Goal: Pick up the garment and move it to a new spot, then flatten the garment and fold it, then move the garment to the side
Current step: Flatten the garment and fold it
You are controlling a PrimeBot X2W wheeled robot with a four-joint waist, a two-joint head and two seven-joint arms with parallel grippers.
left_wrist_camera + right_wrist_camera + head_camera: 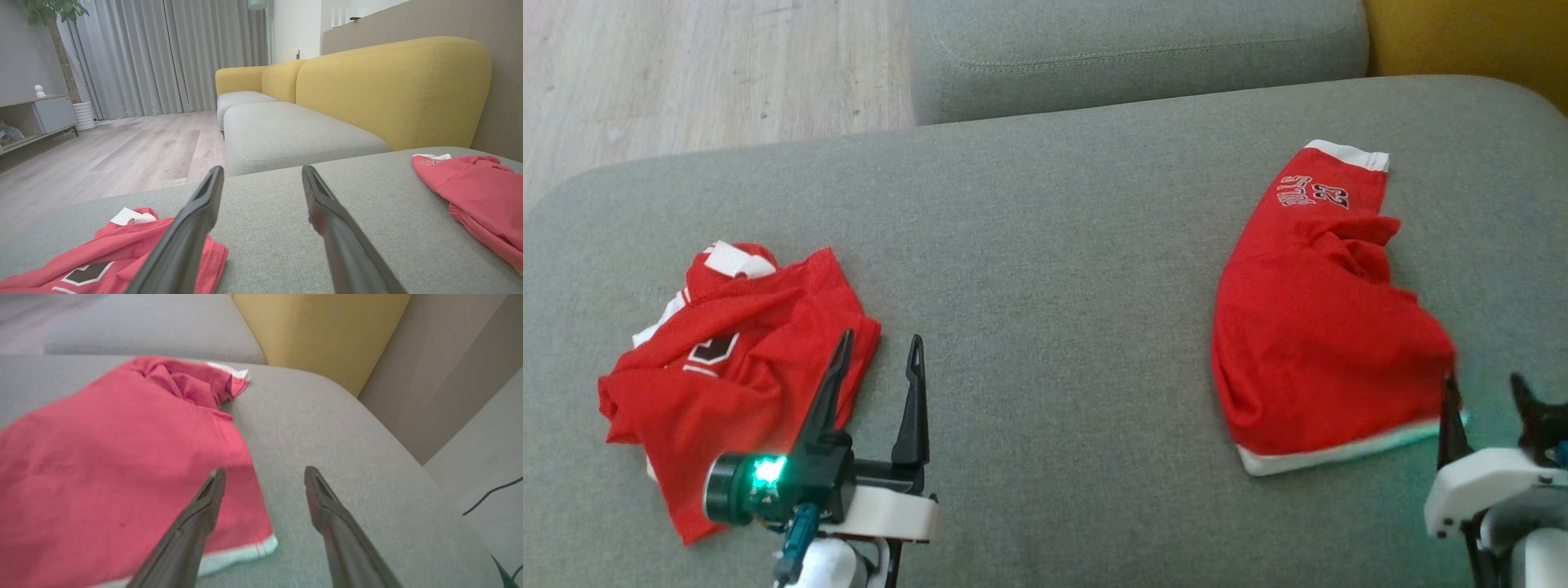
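Jaws: both pairs stand apart and hold nothing.

Left gripper (880,337) sits low over the grey cushion (1054,286), at the right edge of the crumpled red garment (731,359). In the head view its left finger overlaps that edge. Whether it touches the cloth cannot be told.

Right gripper (1484,384) is at the near right corner of the folded red garment (1319,327), just beside its white hem. This piece lies fairly flat at the right of the cushion, well apart from the crumpled one.

Judgement: the right piece is still being worked on. Its near hem is probably the next to be gripped.

Risks:
- Left jaws closing on the outermost flap alone would lift one layer. The heap would trail and land bunched again.
- Going in too low would pinch the cushion cover along with the cloth.
- The right gripper's inner finger is close to the hem. A sideways or upward move from here could snag it and pull the fold open.
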